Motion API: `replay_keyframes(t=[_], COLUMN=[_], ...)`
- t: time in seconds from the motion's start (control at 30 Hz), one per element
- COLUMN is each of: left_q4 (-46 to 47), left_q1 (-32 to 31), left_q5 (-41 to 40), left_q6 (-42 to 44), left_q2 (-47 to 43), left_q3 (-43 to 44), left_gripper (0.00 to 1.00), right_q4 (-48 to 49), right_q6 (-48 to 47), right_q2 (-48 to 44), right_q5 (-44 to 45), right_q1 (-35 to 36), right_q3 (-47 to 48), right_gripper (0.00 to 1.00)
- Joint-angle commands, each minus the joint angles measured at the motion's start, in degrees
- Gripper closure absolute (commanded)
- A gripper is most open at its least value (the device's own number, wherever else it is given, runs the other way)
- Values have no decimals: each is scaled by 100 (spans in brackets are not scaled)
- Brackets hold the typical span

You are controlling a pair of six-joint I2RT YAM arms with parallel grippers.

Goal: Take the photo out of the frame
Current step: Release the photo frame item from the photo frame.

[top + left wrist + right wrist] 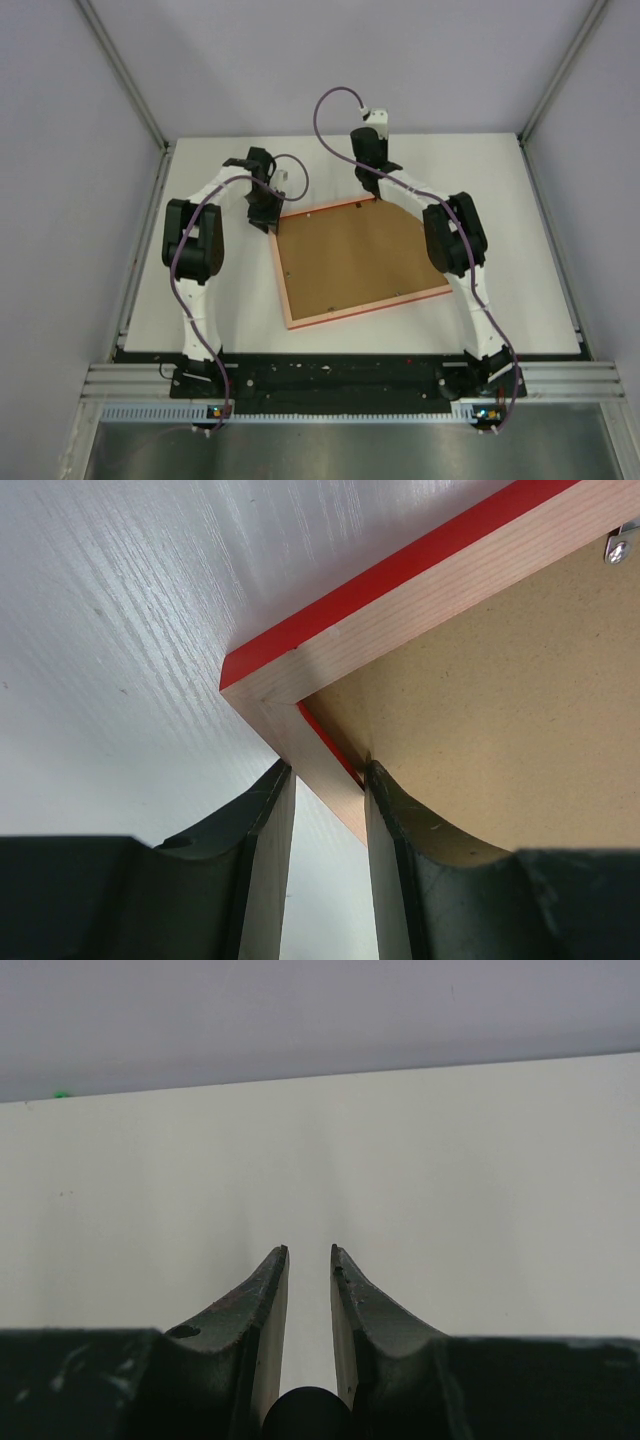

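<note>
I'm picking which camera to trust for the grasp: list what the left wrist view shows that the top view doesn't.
Only left wrist: the left gripper straddling the frame rim near a corner, and a screwed metal clip on the backing board. Only top: the whole frame lying back-up, the right gripper clear of it. Both: frame, backing board, white table.

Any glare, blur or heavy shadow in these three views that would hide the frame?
Top external: even light, soft shadows, the frame sharp. Left wrist: sheen on the table, near fingers dark and soft, frame corner crisp. Right wrist: faint soft shadows on the table, no frame in view.
</note>
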Motion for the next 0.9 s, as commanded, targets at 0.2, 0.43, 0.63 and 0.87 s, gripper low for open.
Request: replay_keyframes(t=[0.2,0.43,0.63,0.87], left_q4=[5,14,5,-30], left_q1=[-60,-60,-60,-69], left_q5=[239,274,292,344], left_q6=[72,72,72,54], left_q2=[22,13,4,48], left_q3=[65,56,56,135], left_gripper=[63,63,63,63], right_q4=[161,135,126,100], right_q6=[249,223,231,214], right_q2=[-158,-150,-141,-115], right_q5=[-173,-261,-376,-420], right_q1=[221,247,291,308], right_q3=[45,107,107,177], right_gripper=[100,100,100,100])
